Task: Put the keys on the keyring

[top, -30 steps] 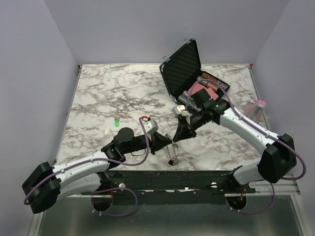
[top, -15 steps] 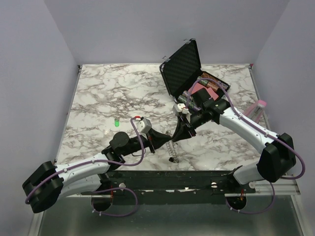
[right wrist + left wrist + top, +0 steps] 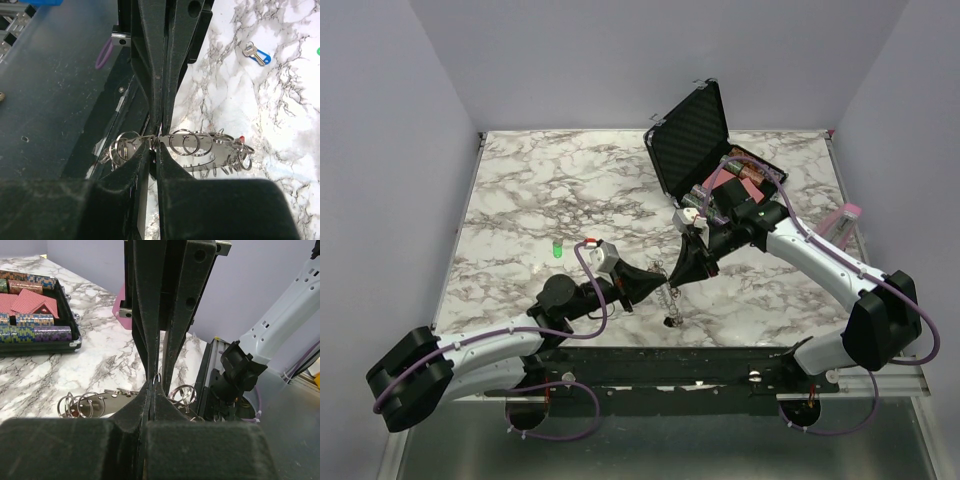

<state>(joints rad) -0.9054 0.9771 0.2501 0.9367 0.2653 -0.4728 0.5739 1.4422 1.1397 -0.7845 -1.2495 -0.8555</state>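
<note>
Near the marble table's (image 3: 540,200) front edge the left gripper (image 3: 152,388) is clamped on the ring-hung keyring (image 3: 192,144), held aloft; the right gripper's (image 3: 154,146) jaws nearly meet on it, grip unclear.

Table (image 3: 520,190), rectangular, white marble-pattern top with grey veining, enclosed left, rear and right by plain lavender walls (image 3: 620,60), evenly lit, black metal rail (image 3: 720,381) along near edge, dull grey panel (image 3: 700,450) below it.
</note>
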